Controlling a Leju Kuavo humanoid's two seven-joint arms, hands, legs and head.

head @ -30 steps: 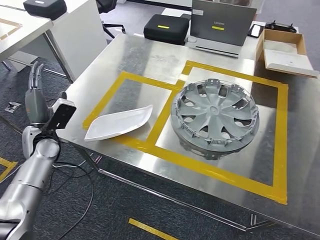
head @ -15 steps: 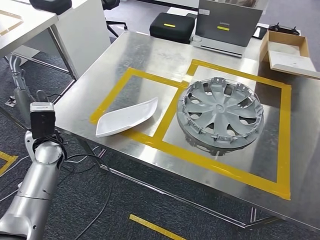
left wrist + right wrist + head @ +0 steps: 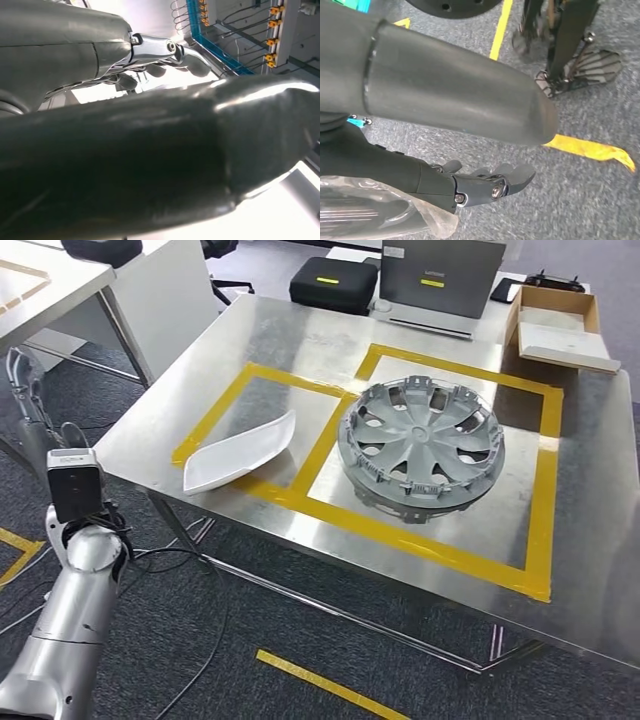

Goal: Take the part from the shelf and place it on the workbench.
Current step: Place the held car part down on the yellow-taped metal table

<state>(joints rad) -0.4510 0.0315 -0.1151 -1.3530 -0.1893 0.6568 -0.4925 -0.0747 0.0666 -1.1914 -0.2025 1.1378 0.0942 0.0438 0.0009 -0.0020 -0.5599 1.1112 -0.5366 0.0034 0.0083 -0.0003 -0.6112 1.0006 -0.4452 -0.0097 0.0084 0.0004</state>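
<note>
Brushed-steel tabletop (image 3: 581, 540) lying ahead, yellow tape squares on it. Grey spoked wheel cover (image 3: 420, 448) sitting in right square; white curved leaf-shaped part (image 3: 240, 453) lying across left square's near edge. My left hand (image 3: 166, 52) hanging beside table, well apart from part, fingers extended, gripping nothing. My right hand (image 3: 486, 185) hanging over grey carpet, fingers straight; clear plastic beside it, whether I'm gripping it: cannot tell.

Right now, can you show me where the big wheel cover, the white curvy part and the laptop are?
wheel cover (image 3: 420, 436): head view, centre hub.
white curvy part (image 3: 240, 452): head view, middle of its top face.
laptop (image 3: 442, 267): head view, grey lid.
</note>
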